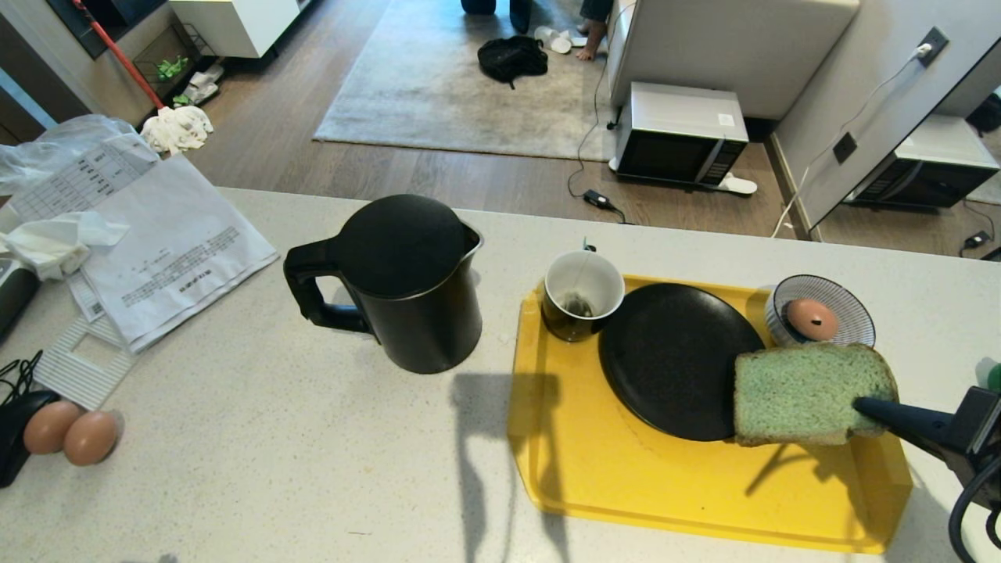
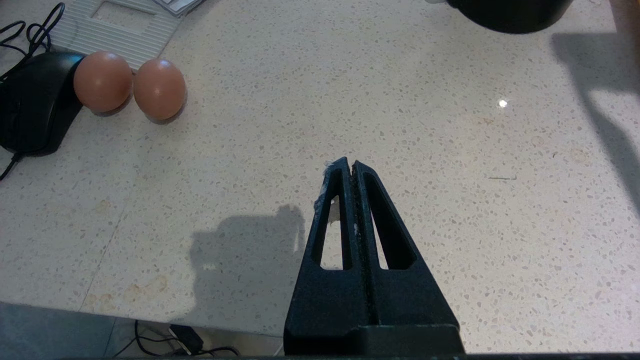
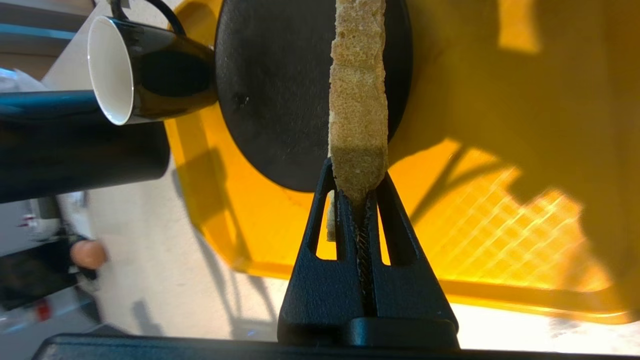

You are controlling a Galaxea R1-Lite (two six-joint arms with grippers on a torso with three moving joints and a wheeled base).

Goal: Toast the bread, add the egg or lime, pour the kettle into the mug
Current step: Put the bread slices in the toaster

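Observation:
My right gripper is shut on one corner of the pale green bread, which hangs tilted above the yellow tray, overlapping the right rim of the black plate. In the right wrist view the bread stands edge-on between the jaws of the gripper. The black mug sits at the tray's far left corner, a tea bag inside. The black kettle stands left of the tray. An egg lies in a striped bowl. The lime is only partly in view. My left gripper hangs shut over bare counter.
Two more brown eggs lie at the counter's left edge beside a black mouse. Papers and a plastic bag cover the far left. A microwave sits on the floor beyond the counter.

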